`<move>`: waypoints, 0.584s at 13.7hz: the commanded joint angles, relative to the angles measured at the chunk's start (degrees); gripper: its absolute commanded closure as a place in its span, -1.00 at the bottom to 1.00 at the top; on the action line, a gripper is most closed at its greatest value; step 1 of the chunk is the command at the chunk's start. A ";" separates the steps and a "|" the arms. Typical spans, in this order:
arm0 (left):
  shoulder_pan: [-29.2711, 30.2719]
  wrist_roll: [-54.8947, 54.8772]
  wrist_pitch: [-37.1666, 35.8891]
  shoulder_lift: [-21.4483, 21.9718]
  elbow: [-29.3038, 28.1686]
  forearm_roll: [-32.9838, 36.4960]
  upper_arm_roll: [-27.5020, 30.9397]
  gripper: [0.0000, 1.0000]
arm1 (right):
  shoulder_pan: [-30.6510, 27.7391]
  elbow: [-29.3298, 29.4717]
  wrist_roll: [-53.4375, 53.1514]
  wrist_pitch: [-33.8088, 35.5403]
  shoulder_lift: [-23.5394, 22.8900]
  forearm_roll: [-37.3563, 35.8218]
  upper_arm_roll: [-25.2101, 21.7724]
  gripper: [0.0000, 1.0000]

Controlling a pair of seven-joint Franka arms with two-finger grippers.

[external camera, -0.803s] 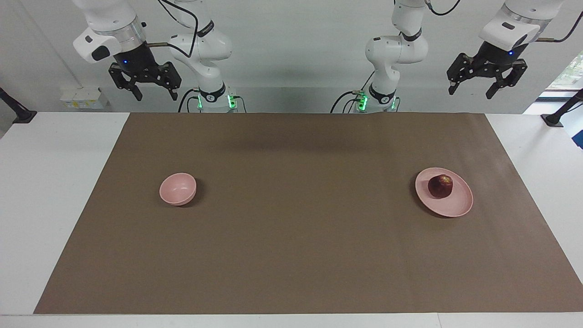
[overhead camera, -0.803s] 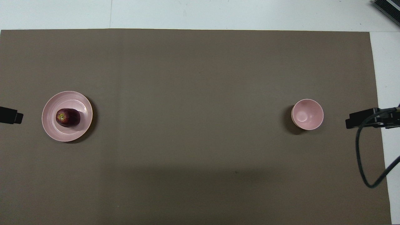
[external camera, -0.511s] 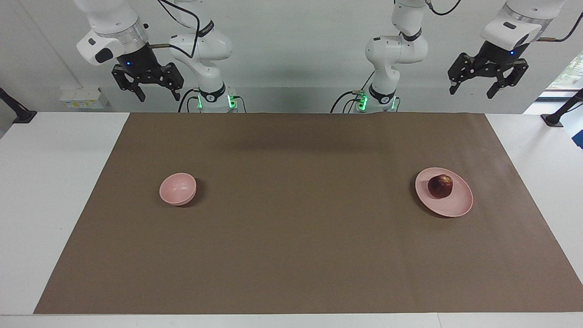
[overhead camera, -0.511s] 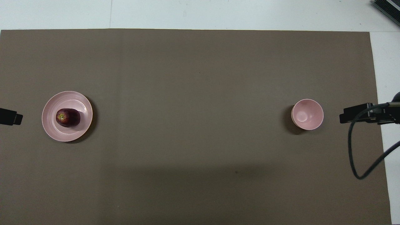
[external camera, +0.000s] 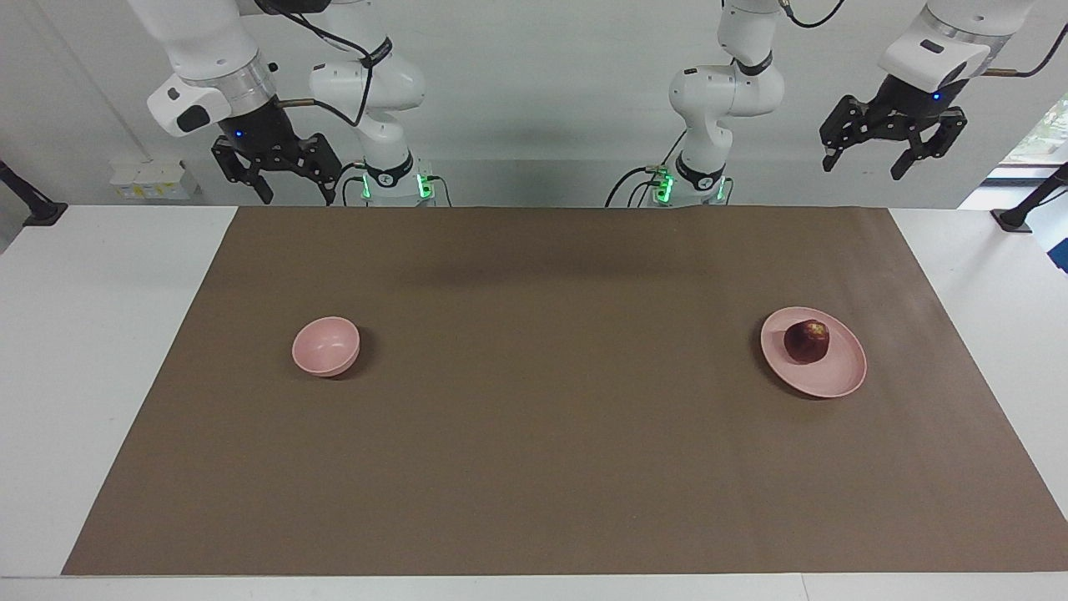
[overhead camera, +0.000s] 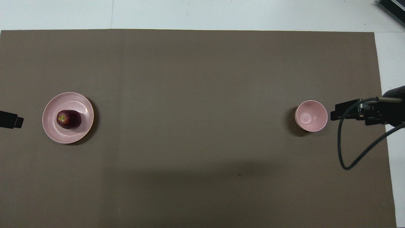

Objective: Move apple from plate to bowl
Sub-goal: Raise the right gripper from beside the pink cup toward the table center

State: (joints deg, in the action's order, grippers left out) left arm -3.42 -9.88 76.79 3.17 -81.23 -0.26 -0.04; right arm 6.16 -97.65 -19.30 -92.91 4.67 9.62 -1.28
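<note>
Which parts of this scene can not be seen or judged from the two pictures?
- Underside of the small dark red apple, where it meets the flat pale pink plate: hidden by the apple itself in both views.
- Left gripper: cut off by the overhead view's edge.
- Right gripper: overhead, its own body and cable hide the fingers.
- Outer wall of the small deep pink bowl: barely shows overhead.

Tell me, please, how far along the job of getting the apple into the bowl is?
Nothing is done yet: the apple sits on the plate at the left arm's end, and the bowl at the right arm's end holds nothing. In hand: both claws are open and raised, the right claw near the bowl's end, the left claw near the plate's end. Left: grasp, carry, release.
</note>
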 commanded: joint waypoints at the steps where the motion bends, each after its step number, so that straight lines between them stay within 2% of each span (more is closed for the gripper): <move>1: 0.69 -1.02 0.37 1.05 -1.03 0.17 -0.05 -1.00 | 2.71 -2.81 -7.14 -4.12 -0.71 2.58 0.23 -1.00; 4: 0.78 -0.93 2.39 1.75 -2.35 0.08 0.13 -1.00 | 3.16 -2.99 -12.76 -8.76 -3.52 8.48 0.32 -1.00; 6: 1.57 -1.19 4.58 2.89 -5.15 0.00 0.13 -1.00 | 4.46 -2.99 -15.58 -10.45 -5.19 10.58 0.49 -1.00; 8: 1.93 -1.54 6.69 3.60 -8.41 -0.09 0.13 -1.00 | 5.00 -3.07 -19.26 -10.80 -6.69 15.84 0.49 -1.00</move>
State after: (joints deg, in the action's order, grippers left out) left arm -2.91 -10.03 79.97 4.08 -84.25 -0.26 0.54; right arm 10.83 -100.35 -34.82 -102.49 -1.13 21.27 -1.12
